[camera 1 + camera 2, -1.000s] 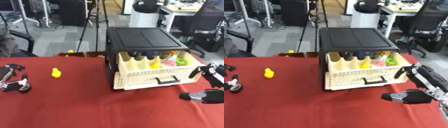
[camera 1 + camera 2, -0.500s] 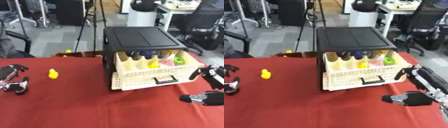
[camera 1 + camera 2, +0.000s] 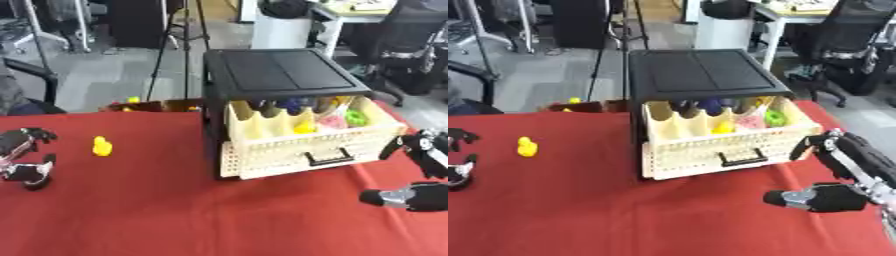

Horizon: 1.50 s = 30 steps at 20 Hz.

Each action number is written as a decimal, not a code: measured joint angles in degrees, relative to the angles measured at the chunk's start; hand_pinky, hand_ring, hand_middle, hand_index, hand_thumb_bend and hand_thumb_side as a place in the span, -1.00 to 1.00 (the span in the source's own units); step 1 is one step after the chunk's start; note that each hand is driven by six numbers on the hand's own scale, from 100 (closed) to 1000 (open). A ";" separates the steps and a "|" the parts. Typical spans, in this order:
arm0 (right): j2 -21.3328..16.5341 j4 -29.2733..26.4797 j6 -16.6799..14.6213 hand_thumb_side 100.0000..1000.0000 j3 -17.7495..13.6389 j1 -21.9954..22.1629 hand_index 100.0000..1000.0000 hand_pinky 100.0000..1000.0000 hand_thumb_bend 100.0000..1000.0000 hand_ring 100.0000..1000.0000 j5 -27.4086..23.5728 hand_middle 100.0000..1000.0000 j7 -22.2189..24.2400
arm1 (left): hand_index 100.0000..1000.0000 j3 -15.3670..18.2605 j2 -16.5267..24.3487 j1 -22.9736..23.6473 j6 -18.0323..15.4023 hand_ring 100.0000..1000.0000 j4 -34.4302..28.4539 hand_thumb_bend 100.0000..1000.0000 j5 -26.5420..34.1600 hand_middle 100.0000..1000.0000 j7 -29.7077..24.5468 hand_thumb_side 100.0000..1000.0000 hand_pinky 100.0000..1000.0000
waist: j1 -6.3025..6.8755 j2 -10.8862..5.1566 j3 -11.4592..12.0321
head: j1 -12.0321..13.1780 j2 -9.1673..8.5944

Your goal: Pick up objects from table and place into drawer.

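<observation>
A small yellow duck (image 3: 102, 146) sits on the red table at the left. The black drawer unit (image 3: 271, 75) stands in the middle, its cream drawer (image 3: 302, 145) pulled out. Several coloured toys lie inside, among them a green one (image 3: 354, 118), a pink one (image 3: 331, 121) and a yellow one (image 3: 304, 128). My left hand (image 3: 24, 160) rests on the cloth at the far left, fingers relaxed, holding nothing, a short way left of the duck. My right hand (image 3: 846, 175) hovers open just right of the drawer front, thumb and fingers spread.
The red tablecloth (image 3: 175, 215) covers the whole table. Beyond the far edge are office chairs (image 3: 398, 45), a tripod (image 3: 179, 30) and a cardboard box (image 3: 153, 105) holding small yellow things.
The camera has shifted, so the whole picture sits slightly differently. Both hands stay roughly where they were; the duck has not moved.
</observation>
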 measured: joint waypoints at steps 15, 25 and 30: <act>0.01 0.00 0.09 0.35 0.00 0.00 0.14 -0.69 0.82 -1.00 0.00 -1.00 0.08 | 0.78 -0.04 0.88 0.02 -3.82 0.40 0.28 -0.21 -5.47 0.45 -2.20 -0.27 0.20 | 0.12 -0.33 0.37 | -0.01 0.01; 0.15 0.00 0.14 0.35 -0.01 0.08 0.14 -0.68 0.82 -1.00 0.00 -1.00 0.05 | 0.78 0.00 1.89 0.14 -4.87 0.42 0.21 -0.23 -9.74 0.45 -1.42 -0.23 0.24 | 0.04 -1.08 0.61 | -0.19 0.05; 0.40 0.01 0.13 0.35 -0.01 0.09 0.14 -0.67 0.81 -1.00 0.00 -1.00 0.06 | 0.78 0.01 2.27 0.70 -4.90 0.39 1.12 -0.30 -10.52 0.41 -1.45 -0.25 0.22 | 0.12 -1.28 0.62 | -0.36 0.06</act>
